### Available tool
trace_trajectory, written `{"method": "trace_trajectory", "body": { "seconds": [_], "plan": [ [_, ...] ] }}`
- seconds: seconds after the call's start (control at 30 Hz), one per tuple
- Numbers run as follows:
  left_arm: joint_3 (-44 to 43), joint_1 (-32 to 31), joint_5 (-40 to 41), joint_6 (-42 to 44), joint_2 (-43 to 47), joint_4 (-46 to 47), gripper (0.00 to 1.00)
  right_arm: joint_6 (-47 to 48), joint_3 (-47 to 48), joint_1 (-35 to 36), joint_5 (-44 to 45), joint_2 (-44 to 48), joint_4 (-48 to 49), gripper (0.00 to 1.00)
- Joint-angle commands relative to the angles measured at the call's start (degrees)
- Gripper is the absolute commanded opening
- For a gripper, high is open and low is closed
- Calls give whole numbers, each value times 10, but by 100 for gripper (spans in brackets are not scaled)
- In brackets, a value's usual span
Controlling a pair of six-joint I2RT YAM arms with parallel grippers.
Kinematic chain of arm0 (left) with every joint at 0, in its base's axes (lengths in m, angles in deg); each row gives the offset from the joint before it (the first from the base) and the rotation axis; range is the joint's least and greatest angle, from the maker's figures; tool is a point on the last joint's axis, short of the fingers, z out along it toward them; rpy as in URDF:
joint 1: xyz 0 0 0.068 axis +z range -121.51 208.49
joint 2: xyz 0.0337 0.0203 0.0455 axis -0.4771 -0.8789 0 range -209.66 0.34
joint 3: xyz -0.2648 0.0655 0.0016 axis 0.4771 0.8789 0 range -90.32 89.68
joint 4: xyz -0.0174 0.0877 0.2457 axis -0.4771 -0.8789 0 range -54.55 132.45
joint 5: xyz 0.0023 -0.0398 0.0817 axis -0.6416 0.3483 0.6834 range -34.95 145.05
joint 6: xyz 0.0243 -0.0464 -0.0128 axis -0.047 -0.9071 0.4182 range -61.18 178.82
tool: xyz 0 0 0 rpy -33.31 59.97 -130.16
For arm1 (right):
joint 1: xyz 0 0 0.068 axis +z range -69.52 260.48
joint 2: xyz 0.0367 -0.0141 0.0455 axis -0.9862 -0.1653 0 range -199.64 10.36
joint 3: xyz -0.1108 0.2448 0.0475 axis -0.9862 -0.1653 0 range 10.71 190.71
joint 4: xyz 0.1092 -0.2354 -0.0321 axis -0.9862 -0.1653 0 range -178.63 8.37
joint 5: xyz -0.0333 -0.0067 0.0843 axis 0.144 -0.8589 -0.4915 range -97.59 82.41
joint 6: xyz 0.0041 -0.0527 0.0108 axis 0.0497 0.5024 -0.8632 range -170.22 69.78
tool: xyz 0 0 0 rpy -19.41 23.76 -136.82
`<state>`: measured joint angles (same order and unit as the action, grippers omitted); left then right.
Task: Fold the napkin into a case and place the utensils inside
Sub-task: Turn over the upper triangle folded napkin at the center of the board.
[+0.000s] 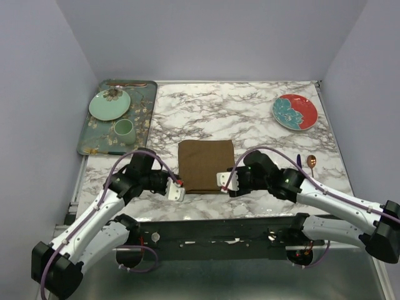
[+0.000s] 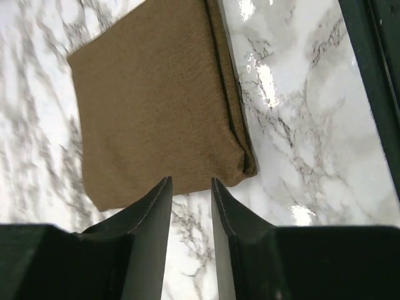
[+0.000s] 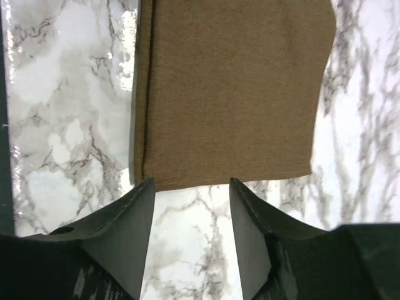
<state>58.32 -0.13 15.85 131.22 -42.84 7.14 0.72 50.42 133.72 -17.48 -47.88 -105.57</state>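
A: Surface, room?
B: Grey-veined marble table (image 1: 250,119), pale walls (image 1: 37,94) — folded napkin (image 1: 205,165) lay flat, centre-front.
A: Grippers?
B: Left gripper (image 1: 177,189) and right gripper (image 1: 223,181) flanked its near edge — both parted, empty.

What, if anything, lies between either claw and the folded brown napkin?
Nothing visible does. The left claw and the right claw are both open, each with its tips well above the near edge of the napkin. Only the bare marble table shows around them.
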Motion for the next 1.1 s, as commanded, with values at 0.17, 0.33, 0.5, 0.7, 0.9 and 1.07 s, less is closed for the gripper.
{"method": "trace_trajectory", "body": {
  "seconds": [0.17,0.33,0.5,0.7,0.9,1.07],
  "plan": [
    [-97,0,7,-321,-175,-1,29,-279,90,-113,-101,-94,-91,45],
    [-100,-2,25,-359,-212,23,22,-375,135,-159,-175,-172,-104,38],
    [-114,-12,47,-400,-265,40,16,-429,144,-163,-226,-247,-83,35],
    [-101,-43,91,-413,-309,56,13,-457,131,-176,-218,-304,-61,35],
    [-98,-65,147,-390,-363,36,12,-501,136,-180,-218,-361,-68,31],
    [-99,-75,182,-365,-401,16,12,-507,161,-183,-218,-411,-101,31]
  ]
}}
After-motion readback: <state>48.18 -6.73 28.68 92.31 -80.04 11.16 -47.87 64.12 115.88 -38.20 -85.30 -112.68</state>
